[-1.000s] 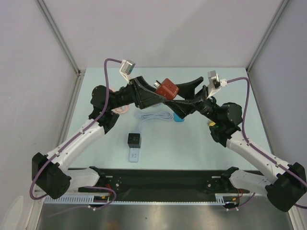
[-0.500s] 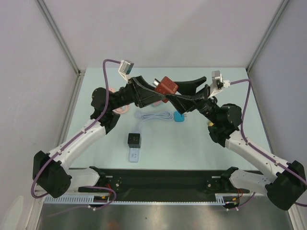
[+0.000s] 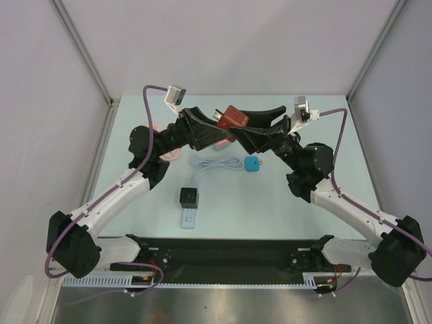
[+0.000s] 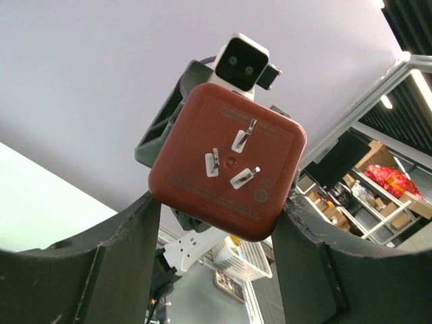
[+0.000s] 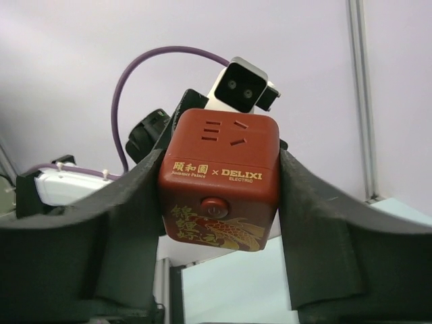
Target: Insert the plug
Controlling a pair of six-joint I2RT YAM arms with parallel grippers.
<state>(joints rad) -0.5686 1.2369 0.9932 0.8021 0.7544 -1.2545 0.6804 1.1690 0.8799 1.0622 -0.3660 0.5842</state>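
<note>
A red cube plug (image 3: pixel 233 119) hangs in mid-air above the back of the table, between both grippers. My left gripper (image 3: pixel 225 129) holds it at its fingertips. The left wrist view shows its three-prong face (image 4: pixel 229 158), slightly tilted, with its lower corners against both fingers. My right gripper (image 3: pixel 246 128) is shut on it from the other side. The right wrist view shows its socket face, label and button (image 5: pixel 219 179) squarely between both fingers (image 5: pixel 131 209). A black socket cube (image 3: pixel 189 196) sits on the table with a white block (image 3: pixel 189 219) just in front of it.
A coiled white cable (image 3: pixel 216 163) and a blue cube (image 3: pixel 252 165) lie on the table under the grippers. A pink item (image 3: pixel 169 154) lies behind the left arm. Grey walls stand at the back and on both sides.
My right arm has turned slightly and its fingers have closed in around the red cube. The cube and my left gripper have barely moved.
</note>
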